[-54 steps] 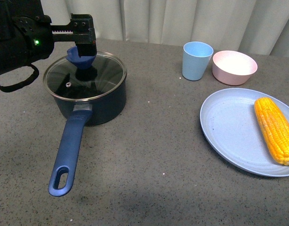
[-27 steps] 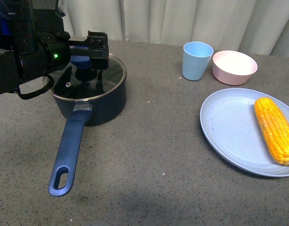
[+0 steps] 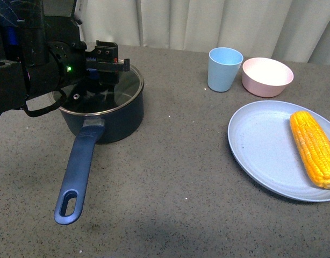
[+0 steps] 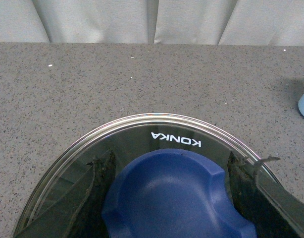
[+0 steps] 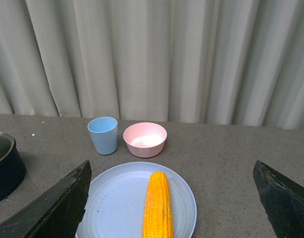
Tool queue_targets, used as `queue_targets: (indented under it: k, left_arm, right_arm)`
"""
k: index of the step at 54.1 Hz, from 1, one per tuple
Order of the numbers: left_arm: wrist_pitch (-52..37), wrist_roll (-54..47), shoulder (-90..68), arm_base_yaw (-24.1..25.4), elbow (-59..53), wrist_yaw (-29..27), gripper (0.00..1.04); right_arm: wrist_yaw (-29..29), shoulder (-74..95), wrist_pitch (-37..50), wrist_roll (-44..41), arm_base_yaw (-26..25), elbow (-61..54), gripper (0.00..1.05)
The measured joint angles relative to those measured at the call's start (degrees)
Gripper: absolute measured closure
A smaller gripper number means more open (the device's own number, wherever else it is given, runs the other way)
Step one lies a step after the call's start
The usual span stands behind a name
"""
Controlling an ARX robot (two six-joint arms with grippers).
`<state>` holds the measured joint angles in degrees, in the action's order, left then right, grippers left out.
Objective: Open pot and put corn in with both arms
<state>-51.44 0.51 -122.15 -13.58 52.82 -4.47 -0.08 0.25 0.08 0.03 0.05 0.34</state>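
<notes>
Well, upper left, the left gripper (image 3: 107, 58) straddles the blue knob (image 4: 177, 193) on the pot (image 3: 108, 115), its glass lid (image 4: 117, 146) marked KONKA (image 4: 176, 139); whether it squeezes, I cannot tell. The right gripper (image 5: 172, 203) gapes, holding nothing. At right, the corn (image 3: 314, 154) lies on the plate (image 3: 262, 145).

You see a dark navy pot (image 3: 108, 121) with a blue handle (image 3: 79, 172) and blue knob (image 4: 177, 198), and white lettering on its glass lid (image 4: 142, 148). The corn (image 3: 314, 156) is yellow-orange with rows of kernels. The plate (image 3: 262, 145) is pale blue, the cup (image 3: 224, 69) light blue, the bowl (image 3: 267, 77) pink, the table (image 3: 170, 188) speckled grey and the curtain (image 5: 152, 59) off-white.
</notes>
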Motion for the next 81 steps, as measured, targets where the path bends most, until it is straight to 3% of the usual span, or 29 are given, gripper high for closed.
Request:
queue_targets:
  k: [16,28,44,81]
  left_arm:
    - [-2.19,1.73,7.67,2.67,-4.26,-1.31,0.44]
    - [-4.31,1.16,12.26,11.98,-6.16,-0.70,0.44]
    - [-13.53,-1.36,5.88,23.82,-8.63,4.22,0.44]
    - [-14.84,4.24,-11.17,23.56,-3.58,3.87,0.44]
  right_arm:
    - [0.00,0.00,0.02,0.00,0.00,0.00,0.09]
    - [0.00,0.00,0.00,0.00,0.00,0.00,0.09]
    - [-0.02,0.00,0.02,0.00,0.00,0.00,0.09]
    - [-0.02,0.00,0.00,0.00,0.00,0.00,0.09]
